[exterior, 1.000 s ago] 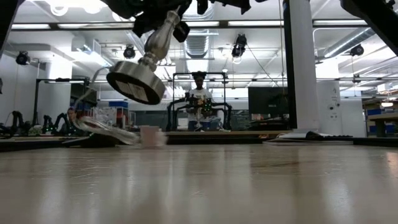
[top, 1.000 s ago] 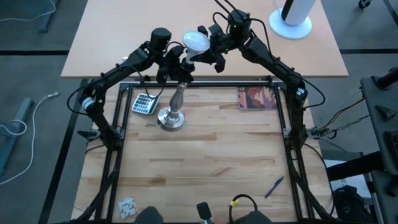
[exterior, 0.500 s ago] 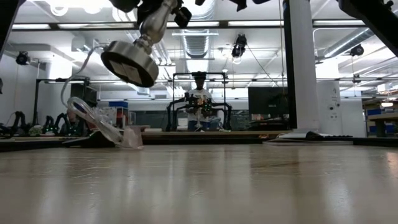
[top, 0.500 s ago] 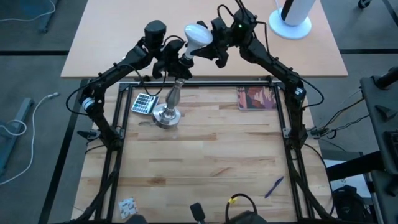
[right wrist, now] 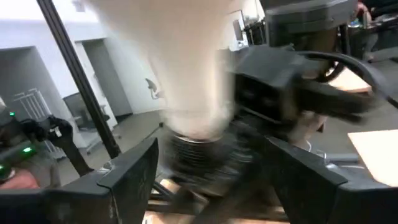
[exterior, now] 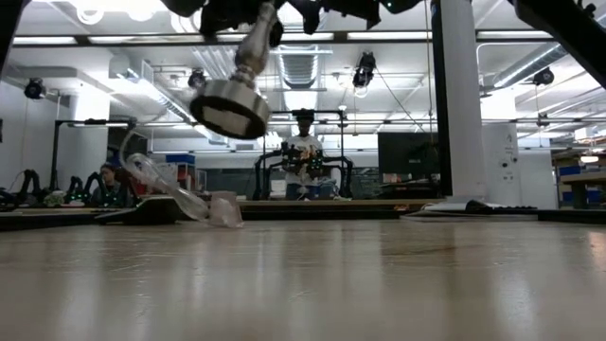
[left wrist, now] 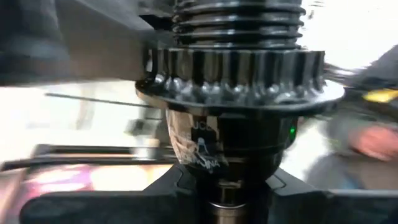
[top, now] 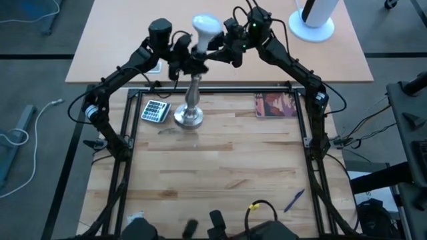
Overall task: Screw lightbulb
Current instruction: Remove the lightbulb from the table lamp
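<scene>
stand (top: 190, 100) is airborne, left gripper (top: 181, 61) clamped on its socket; right gripper (top: 220, 47) splayed wide beside the lightbulb (top: 206, 28). half-threaded bulb could tip out.

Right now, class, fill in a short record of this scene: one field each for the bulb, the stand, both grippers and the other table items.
bulb: white frosted pear-shaped lightbulb, seated in the stand's socket
stand: silver metal stand with round base, lifted clear of the wooden table
left gripper: clamped on the stand's black socket
right gripper: open, fingers either side of the bulb's neck
other items: grey calculator, red booklet, blue pen
</scene>
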